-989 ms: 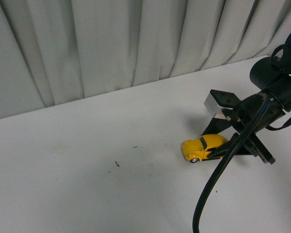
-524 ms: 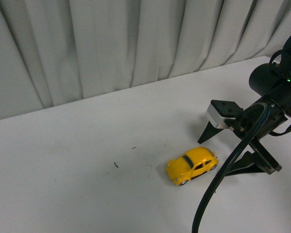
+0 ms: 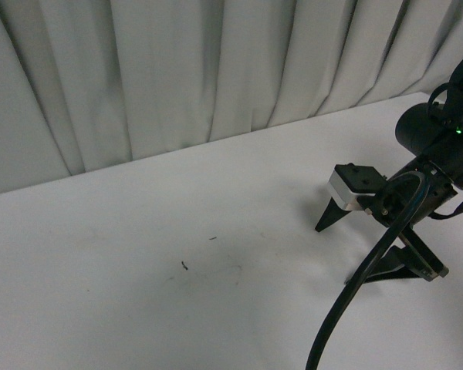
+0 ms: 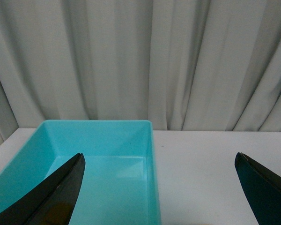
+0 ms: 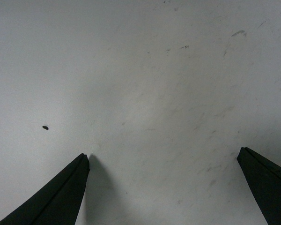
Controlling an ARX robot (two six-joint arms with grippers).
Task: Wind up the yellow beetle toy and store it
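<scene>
The yellow beetle toy is out of view in every view. My right gripper [image 3: 336, 256] stands open low over the white table [image 3: 139, 270] at the right, with nothing between its black fingers [image 3: 324, 220]. The right wrist view shows only bare table between its two spread tips [image 5: 163, 153]. My left gripper [image 4: 159, 154] is also open and empty. It hangs in front of a turquoise bin [image 4: 103, 136], which looks empty in the part I can see.
A pale pleated curtain [image 3: 177, 69] hangs along the table's far edge. A small dark speck [image 3: 185, 265] lies on the table left of centre. The right arm's black cable [image 3: 347, 308] loops down to the front edge.
About two seconds ago the yellow toy sat between the right gripper's fingers. It then rolled left and toward the front, and it has since left the front view. The right gripper drew back slightly.
</scene>
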